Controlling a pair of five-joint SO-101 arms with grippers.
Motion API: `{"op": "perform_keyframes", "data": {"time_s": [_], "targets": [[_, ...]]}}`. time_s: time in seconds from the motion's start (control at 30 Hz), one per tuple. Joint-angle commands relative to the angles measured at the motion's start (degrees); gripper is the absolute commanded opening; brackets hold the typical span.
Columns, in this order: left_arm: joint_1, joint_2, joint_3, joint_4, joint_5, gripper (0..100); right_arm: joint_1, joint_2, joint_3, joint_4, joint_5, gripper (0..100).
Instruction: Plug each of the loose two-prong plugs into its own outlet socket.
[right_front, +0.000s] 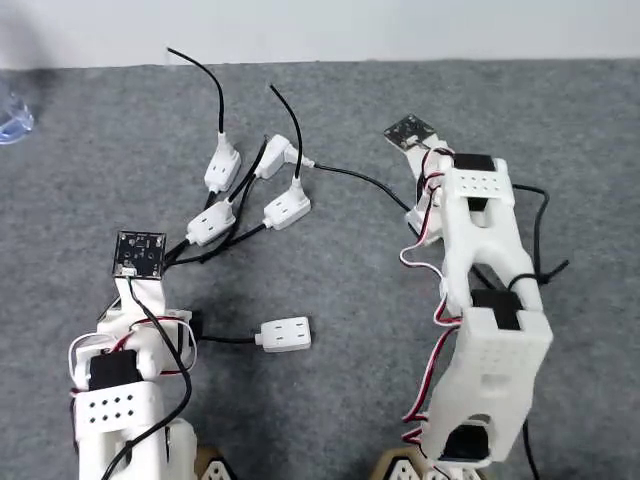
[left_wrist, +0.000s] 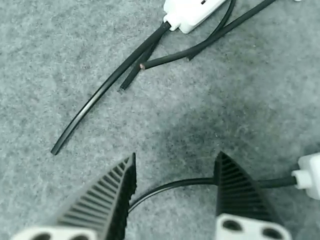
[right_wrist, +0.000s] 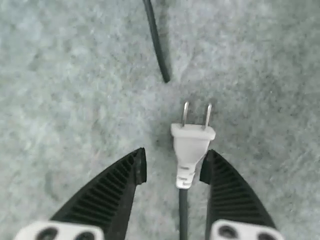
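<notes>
**Right gripper** (right_wrist: 175, 151): the jaws are partly open and grip nothing. They sit on either side of a white two-prong plug (right_wrist: 192, 145). The plug lies flat on the grey felt worktop (right_wrist: 75, 75), prongs pointing away from the jaws, and its black cord runs back beneath them. One jaw stands just beside the plug body; the other is apart from it. A loose black cable end (right_wrist: 162, 65) lies beyond the prongs without touching them.

**Left gripper** (left_wrist: 176, 155): the jaws are likewise open and empty, above the worktop. A black cord (left_wrist: 170, 187) runs across the gap between them and joins a white fitting (left_wrist: 310, 176) at the view's edge. Farther off lies a white outlet socket (left_wrist: 192, 12), with several cut cable ends beside it.

**From above:** the left arm (right_front: 125, 380) is drawn in on the near side, and the right arm (right_front: 480, 270) is stretched farther out. A single outlet socket (right_front: 285, 335) lies just beside the left arm. A cluster of white sockets (right_front: 286, 208) with tangled black cords sits between the arms, farther back.
</notes>
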Motion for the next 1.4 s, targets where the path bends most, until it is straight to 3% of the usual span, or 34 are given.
{"op": "perform_keyframes", "data": {"time_s": [0.0, 0.43, 0.67, 0.97, 1.17, 1.37], "targets": [[0.2, -0.4, 0.0, -1.3, 0.4, 23, 0.6, 0.3, -5.3, 0.7, -0.1, 22.3], [2.6, -0.4, 0.1, -1.3, 0.4, 23, 3.1, 4.5, -5.6, 0.7, -0.1, 22.1], [2.5, -0.4, 0.1, -1.3, 0.4, 23, 4.7, 5.2, -5.6, -0.6, -0.1, 1.8], [2.4, -0.4, 0.1, -1.3, 0.4, 23, 3.4, 6.3, -7.0, -0.6, 2.5, 16.5], [2.5, -0.4, 0.1, -1.3, 0.4, 23, 2.1, 6.4, -7.5, -0.3, 2.9, 16.2], [2.4, -0.4, 0.1, -1.3, 0.4, 23, 2.3, 7.3, -7.5, -2.3, 3.1, 3.9]]}}
